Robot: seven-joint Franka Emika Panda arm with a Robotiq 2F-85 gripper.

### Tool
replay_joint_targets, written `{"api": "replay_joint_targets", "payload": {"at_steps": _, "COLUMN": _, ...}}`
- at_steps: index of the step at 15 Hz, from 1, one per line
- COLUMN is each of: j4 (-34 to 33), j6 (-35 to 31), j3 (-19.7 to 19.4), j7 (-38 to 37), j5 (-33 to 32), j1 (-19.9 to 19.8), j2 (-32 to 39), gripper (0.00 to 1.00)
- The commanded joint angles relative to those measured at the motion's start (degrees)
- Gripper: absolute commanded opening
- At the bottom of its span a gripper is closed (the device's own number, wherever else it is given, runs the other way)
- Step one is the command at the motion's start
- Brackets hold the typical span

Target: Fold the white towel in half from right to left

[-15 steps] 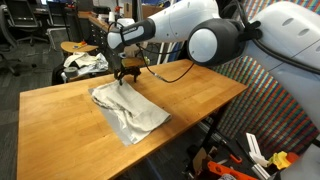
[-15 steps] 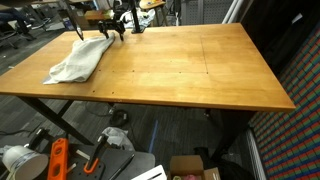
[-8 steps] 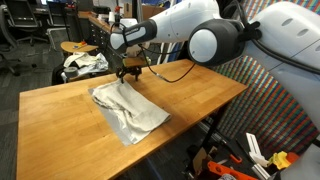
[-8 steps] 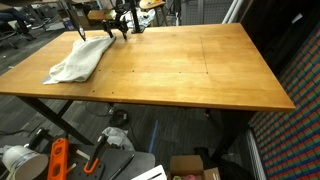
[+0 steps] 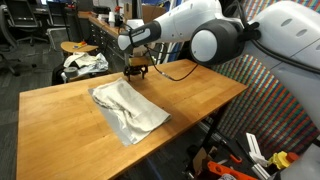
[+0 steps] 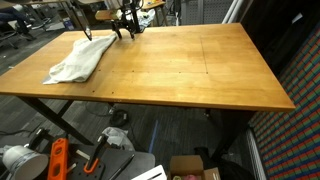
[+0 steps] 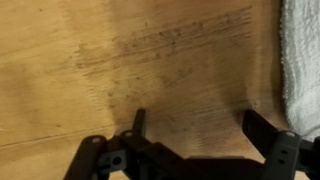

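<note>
fingers [image 7: 138, 122] wide apart, nothing btwn them; gripper [image 7: 197, 128] empty, pointing down over bare wood. in the wrist view only tabletop grain w/ a dark scuffed patch shows in the gap, and the towel's nubby white edge runs down the frame's right side, just outside one finger, not touching it.

white towel [image 5: 128, 110] lies rumpled on the wooden table [image 5: 55, 110], doubled over on itself, layers overlapping unevenly, long axis on a diagonal. in both exterior views the gripper [image 5: 137, 70] hangs just past the towel's far corner, near the table's back edge; can't tell its height above the wood. towel [image 6: 80, 58] sits toward one end of the table [image 6: 200, 70]; rest of the top is bare.

white panda arm [image 5: 200, 30] reaches in across the table. behind it a mottled cloth bundle [image 5: 85, 62] on a stool, apart from the table. orange tools [image 6: 57, 160] on a low dark cart beside the table, and a cardboard box [image 6: 190, 165] on the floor below.
</note>
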State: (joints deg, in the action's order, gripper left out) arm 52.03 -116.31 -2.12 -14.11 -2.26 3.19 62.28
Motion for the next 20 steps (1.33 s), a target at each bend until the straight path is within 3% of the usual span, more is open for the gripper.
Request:
{"api": "replay_joint_targets", "payload": {"at_steps": 1, "j4": 8.4, "j6": -0.8, "j3": 1.5, "j7": 3.6, "j5": 1.2, "j1": -1.7, "j2": -7.4, "gripper": 1.0}}
{"api": "replay_joint_targets", "payload": {"at_steps": 6, "j4": 20.9, "j6": -2.1, "j3": 6.3, "j7": 16.0, "j5": 5.9, "j1": -4.8, "j2": -18.0, "gripper": 1.0}}
{"api": "replay_joint_targets", "payload": {"at_steps": 11, "j4": 33.9, "j6": -3.1, "j3": 11.7, "j7": 27.0, "j5": 11.1, "j1": -5.3, "j2": -25.0, "gripper": 1.0}}
{"api": "replay_joint_targets", "payload": {"at_steps": 16, "j4": 48.4, "j6": -7.9, "j3": 15.6, "j7": 31.9, "j5": 15.9, "j1": -4.2, "j2": -30.4, "gripper": 1.0}}
{"api": "replay_joint_targets", "payload": {"at_steps": 20, "j4": 58.1, "j6": -13.7, "j3": 16.5, "j7": 34.4, "j5": 17.4, "j1": -3.9, "j2": -33.7, "gripper": 1.0}}
